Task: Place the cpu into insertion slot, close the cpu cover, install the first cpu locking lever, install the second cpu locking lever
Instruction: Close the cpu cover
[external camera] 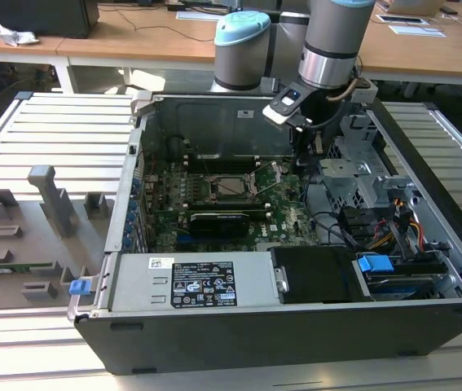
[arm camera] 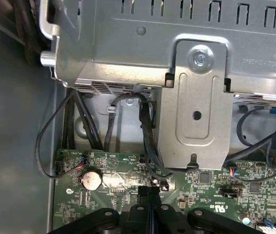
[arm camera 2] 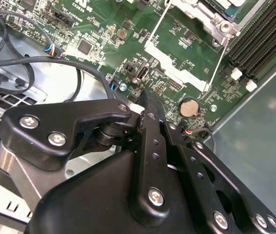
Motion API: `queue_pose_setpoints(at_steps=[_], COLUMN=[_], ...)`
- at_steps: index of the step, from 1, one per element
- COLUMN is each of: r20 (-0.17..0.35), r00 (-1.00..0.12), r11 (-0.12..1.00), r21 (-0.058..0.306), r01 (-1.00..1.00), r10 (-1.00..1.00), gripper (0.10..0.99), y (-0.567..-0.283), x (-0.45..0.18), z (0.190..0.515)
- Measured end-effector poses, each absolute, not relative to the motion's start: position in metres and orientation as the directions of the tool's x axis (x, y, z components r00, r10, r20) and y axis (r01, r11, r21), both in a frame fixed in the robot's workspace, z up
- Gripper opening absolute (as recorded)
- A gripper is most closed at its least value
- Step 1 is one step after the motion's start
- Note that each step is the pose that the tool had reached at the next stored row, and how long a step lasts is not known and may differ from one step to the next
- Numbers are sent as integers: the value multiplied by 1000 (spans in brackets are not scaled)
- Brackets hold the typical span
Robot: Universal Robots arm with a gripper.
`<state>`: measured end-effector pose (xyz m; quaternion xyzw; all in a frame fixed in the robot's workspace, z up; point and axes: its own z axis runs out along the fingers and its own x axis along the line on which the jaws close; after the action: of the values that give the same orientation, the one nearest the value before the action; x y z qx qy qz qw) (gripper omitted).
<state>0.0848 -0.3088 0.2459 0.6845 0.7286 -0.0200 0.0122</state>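
In the exterior view the insertion slot sits mid-board on the green motherboard. The cpu shows grey inside it, and the silvery cpu cover seems to lie flat around it. Two thin wire locking levers stick out from the socket toward the arm. My gripper hangs inside the case to the exterior view's right of the slot. Its black fingers are shut together on nothing in both wrist views. They hover just above the board near a coin battery, apart from the lever ends.
A metal drive cage and black cables stand close to the exterior view's right of the gripper. Long memory slots run beside the socket. A black card and the power supply lie nearer the front. Grey fixtures sit outside the case at the exterior view's left.
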Motion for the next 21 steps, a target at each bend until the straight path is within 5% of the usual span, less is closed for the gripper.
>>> queue_pose_setpoints(at_steps=[21], r20=[-2], r00=[-63], r11=[63], r21=[-10], r01=[998], r10=[998], gripper=[106], y=[-308], x=[43], z=[234])
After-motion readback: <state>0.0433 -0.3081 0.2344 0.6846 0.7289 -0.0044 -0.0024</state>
